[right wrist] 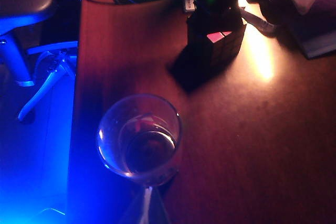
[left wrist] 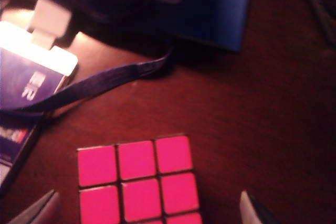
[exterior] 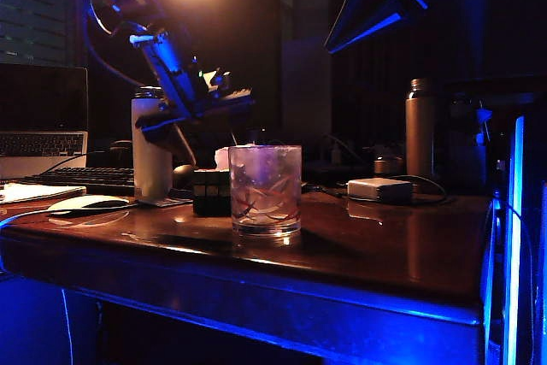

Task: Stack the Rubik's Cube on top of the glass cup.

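Note:
The Rubik's Cube (exterior: 211, 192) sits dark on the wooden table, just left of the glass cup (exterior: 265, 190) and slightly behind it. The left wrist view shows the cube's pink top face (left wrist: 139, 179). My left gripper (left wrist: 147, 211) hangs open over it, one fingertip (left wrist: 39, 211) clear of the cube on each side. The glass cup (right wrist: 139, 140) stands upright and empty near the table's front edge, with the cube (right wrist: 218, 45) beyond it. My right gripper (right wrist: 147, 205) is shut and empty, hovering high above the cup at the top right of the exterior view (exterior: 338, 40).
A white bottle (exterior: 151, 147) stands left of the cube, and a brown bottle (exterior: 419, 126) and a flat white box with a cable (exterior: 380, 190) are at the back right. A keyboard (exterior: 85, 179), a mouse (exterior: 85, 203) and a badge on a lanyard (left wrist: 31, 72) lie nearby.

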Controlling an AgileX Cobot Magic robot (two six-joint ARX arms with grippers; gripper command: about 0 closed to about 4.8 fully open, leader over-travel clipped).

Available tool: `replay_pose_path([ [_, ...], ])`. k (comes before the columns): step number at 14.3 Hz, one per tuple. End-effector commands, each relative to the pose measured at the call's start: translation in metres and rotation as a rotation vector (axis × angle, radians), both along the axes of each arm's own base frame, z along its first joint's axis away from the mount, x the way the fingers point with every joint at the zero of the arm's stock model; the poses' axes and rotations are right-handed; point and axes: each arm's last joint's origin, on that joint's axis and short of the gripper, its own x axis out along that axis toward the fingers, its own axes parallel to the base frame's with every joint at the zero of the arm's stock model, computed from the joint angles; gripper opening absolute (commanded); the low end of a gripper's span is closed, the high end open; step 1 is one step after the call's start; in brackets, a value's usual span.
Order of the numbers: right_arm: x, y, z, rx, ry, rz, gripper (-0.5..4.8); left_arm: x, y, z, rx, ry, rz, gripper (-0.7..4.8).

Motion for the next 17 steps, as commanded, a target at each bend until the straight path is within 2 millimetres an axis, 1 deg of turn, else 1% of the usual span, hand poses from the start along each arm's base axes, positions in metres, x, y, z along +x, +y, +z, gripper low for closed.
replay_pose_path([
  [1,0.0,0.001,0.004,0.014,-0.02,0.006,-0.01,0.003,-0.003,-0.01,-0.018,0.016,0.019,4.79],
  [6,0.0,0.001,0.004,0.014,-0.02,0.006,-0.01,0.009,-0.008,-0.031,-0.034,0.053,0.015,4.79],
  [9,0.0,0.001,0.004,0.014,-0.02,0.006,-0.01,0.012,-0.009,-0.035,-0.036,0.045,0.014,4.79],
  [10,0.0,0.001,0.004,0.014,-0.02,0.006,-0.01,0.012,-0.009,-0.035,-0.039,0.039,0.013,4.63],
  [11,0.0,0.001,0.004,0.014,-0.02,0.006,-0.01,0.013,-0.01,-0.035,-0.05,0.036,-0.001,3.61],
  [12,0.0,0.001,0.004,0.014,-0.02,0.006,-0.01,0.013,-0.011,-0.034,-0.065,0.033,-0.011,2.72],
  [16,0.0,0.001,0.004,0.014,-0.021,0.006,-0.01,0.013,-0.012,-0.033,-0.088,0.036,-0.035,2.67],
  [17,0.0,0.001,0.004,0.014,-0.021,0.006,-0.01,0.012,-0.013,-0.031,-0.101,0.036,-0.046,2.39],
])
